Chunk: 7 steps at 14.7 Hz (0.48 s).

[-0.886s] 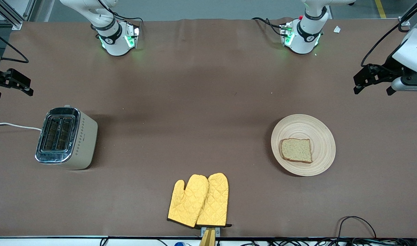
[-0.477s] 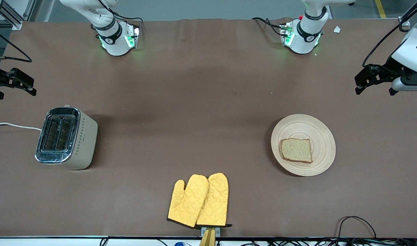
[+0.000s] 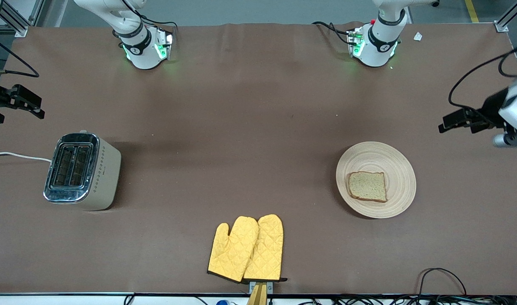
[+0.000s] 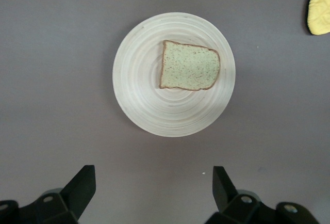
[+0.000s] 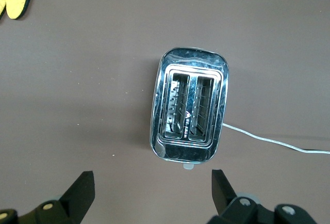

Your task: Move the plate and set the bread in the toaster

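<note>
The light wooden plate (image 3: 376,179) lies toward the left arm's end of the table, with the bread (image 3: 367,186) flat on it. Both show in the left wrist view, plate (image 4: 149,105) and bread (image 4: 188,72). My left gripper (image 3: 457,123) is open and empty, up in the air over bare table beside the plate. The cream toaster (image 3: 82,170) with empty chrome slots stands toward the right arm's end; it shows in the right wrist view (image 5: 190,111). My right gripper (image 3: 17,106) is open and empty over the table edge beside the toaster.
A pair of yellow oven mitts (image 3: 246,249) lies near the front edge at the middle. The toaster's white cord (image 3: 17,156) runs off the table end. Cables (image 3: 442,279) lie at the front edge near the left arm's end.
My left gripper has moved down in the front view, toward the plate, and turned. The right gripper has shifted only slightly. Plate, bread and toaster have not moved.
</note>
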Each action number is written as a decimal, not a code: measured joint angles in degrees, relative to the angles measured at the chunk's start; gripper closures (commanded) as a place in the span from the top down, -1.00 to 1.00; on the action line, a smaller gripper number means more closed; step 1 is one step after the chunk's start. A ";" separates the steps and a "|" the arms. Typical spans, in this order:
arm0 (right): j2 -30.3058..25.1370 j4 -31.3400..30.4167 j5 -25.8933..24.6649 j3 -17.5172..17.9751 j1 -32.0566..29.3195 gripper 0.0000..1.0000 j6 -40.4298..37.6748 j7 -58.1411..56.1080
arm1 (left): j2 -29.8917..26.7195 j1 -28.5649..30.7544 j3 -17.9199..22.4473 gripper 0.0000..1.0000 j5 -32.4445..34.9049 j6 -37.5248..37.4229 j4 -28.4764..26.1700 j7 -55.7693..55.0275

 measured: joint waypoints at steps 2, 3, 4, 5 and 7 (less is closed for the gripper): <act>0.04 0.02 0.00 -0.01 0.00 1.00 0.01 0.00 | 5.92 5.21 0.14 1.00 -6.36 0.08 0.14 6.96; 0.07 0.03 0.01 0.00 0.01 1.00 0.10 0.00 | 9.68 7.50 0.19 1.00 -9.07 0.25 0.55 10.83; 0.10 0.03 0.01 0.00 0.01 1.00 0.21 0.00 | 13.99 9.39 0.22 1.00 -11.42 0.44 1.48 14.84; 0.12 0.04 0.01 -0.01 0.01 1.00 0.27 0.00 | 18.58 10.76 0.23 1.00 -13.24 0.61 2.85 18.49; 0.21 0.04 0.01 -0.03 0.00 1.00 0.29 0.00 | 27.39 12.24 0.22 1.00 -16.34 0.76 6.21 24.16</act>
